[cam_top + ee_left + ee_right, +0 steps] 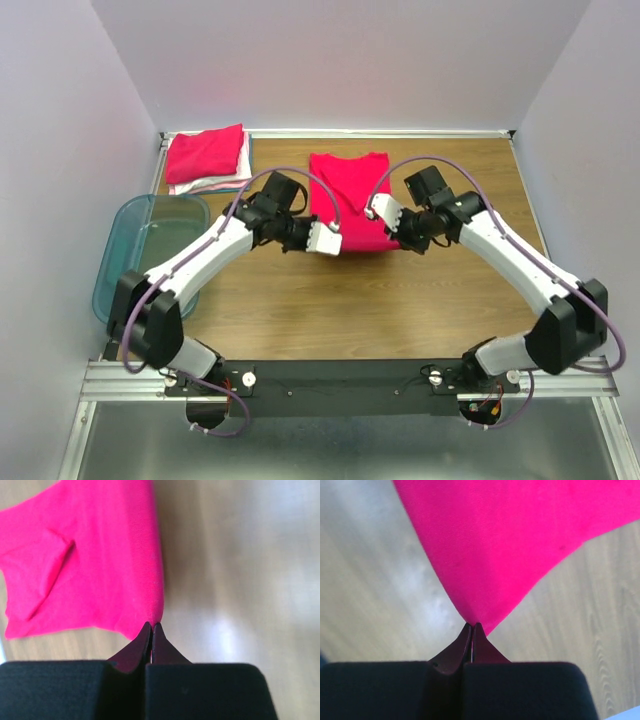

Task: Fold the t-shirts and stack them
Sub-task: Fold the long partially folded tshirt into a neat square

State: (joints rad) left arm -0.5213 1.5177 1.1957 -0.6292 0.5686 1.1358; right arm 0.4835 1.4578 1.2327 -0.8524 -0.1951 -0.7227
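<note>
A bright red-pink t-shirt [348, 190] lies mid-table with its sleeves turned in and its near edge lifted off the table. My left gripper [334, 243] is shut on its near left corner. In the left wrist view the fingertips [151, 626] pinch the hem corner of the t-shirt [100, 555], and a folded-in sleeve shows at the left. My right gripper [378, 214] is shut on the near right corner. In the right wrist view the t-shirt [510, 540] tapers down into the closed tips [471, 625]. A stack of folded t-shirts [207, 157], red-pink on top, sits at the back left.
A translucent teal plastic bin [150, 250] stands at the left edge of the wooden table [400, 300]. Pale walls close in the back and both sides. Both arms reach in over the table's middle.
</note>
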